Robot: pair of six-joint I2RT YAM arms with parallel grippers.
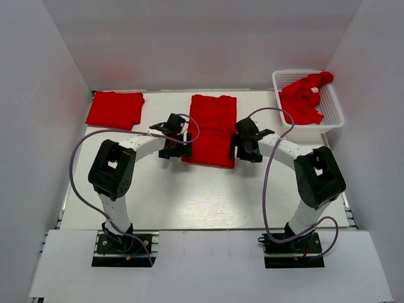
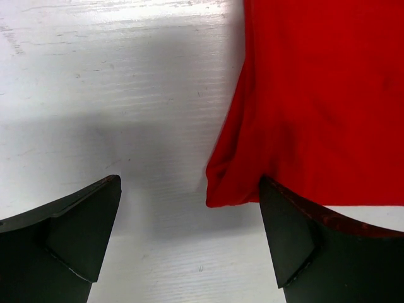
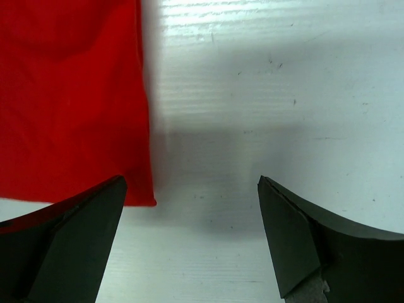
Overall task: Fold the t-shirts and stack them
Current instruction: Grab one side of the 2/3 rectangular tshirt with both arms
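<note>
Red shirt [image 1: 211, 129] lies as a long strip in the middle of the desk [image 1: 189, 202], its near corners beside my left hand [image 1: 175, 150] and right hand [image 1: 247, 150], both wide open and empty; pinching unevenly, I'd likely drag the fold crooked.

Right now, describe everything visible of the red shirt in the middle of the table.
The plain bright red soft-fabric t-shirt lies flat on the white table, folded into a long, lightly creased rectangle. Its near corners sit by the open left end effector and open right end effector; neither grips it.
</note>
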